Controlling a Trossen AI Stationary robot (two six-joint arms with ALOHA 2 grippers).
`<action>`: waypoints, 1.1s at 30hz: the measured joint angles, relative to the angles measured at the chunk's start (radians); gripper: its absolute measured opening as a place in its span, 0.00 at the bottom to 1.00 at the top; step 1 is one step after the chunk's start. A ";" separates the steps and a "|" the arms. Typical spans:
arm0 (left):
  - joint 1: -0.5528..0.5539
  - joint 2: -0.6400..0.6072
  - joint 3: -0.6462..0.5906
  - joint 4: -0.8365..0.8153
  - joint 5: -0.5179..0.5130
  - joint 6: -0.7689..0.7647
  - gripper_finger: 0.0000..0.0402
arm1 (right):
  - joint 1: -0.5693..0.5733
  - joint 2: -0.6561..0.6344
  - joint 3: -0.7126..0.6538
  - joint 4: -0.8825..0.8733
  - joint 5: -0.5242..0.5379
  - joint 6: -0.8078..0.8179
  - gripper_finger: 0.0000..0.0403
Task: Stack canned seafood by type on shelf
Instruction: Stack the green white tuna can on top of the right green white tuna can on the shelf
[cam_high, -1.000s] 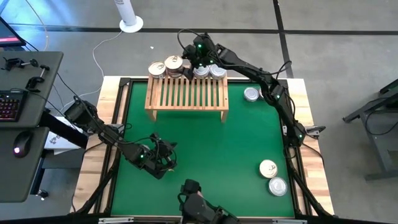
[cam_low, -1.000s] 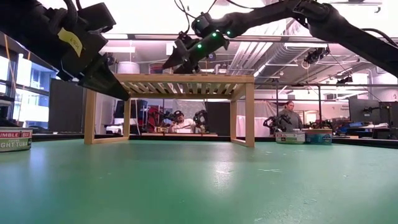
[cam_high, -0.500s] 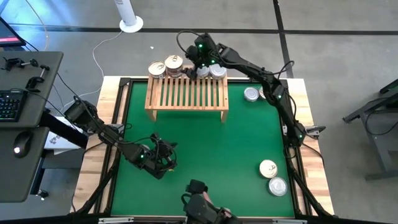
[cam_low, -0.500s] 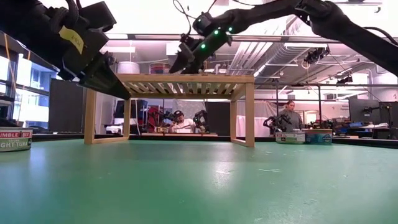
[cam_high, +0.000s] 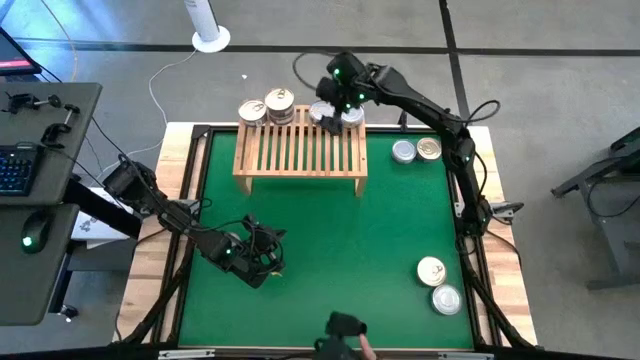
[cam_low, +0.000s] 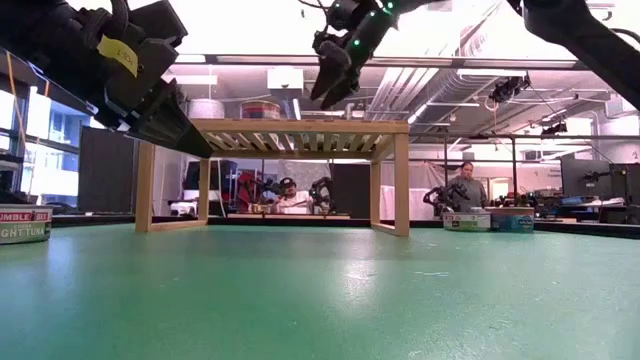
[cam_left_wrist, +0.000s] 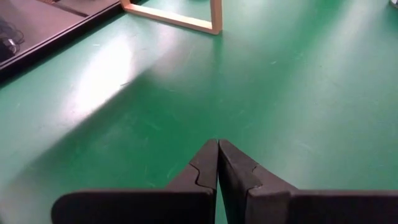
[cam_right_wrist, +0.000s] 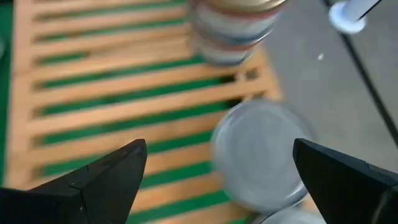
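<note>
Right gripper hovers fingers spread, empty, over the shelf's silver tins: rigid, slick, best pinched across the rim.

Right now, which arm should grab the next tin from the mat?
Right, probably. The right gripper hangs open over the shelf, near two loose tins. The left gripper is shut, far away.
</note>
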 joint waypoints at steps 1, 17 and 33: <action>-0.002 0.000 0.000 0.001 0.000 0.000 0.00 | 0.012 -0.005 0.000 -0.028 0.007 0.001 0.99; -0.062 0.000 0.000 0.007 -0.047 -0.053 0.00 | 0.370 -0.222 -0.163 -0.184 0.182 0.142 0.99; -0.104 0.000 0.000 0.088 -0.059 -0.052 0.00 | 0.820 -0.740 -1.252 0.773 0.362 0.512 0.99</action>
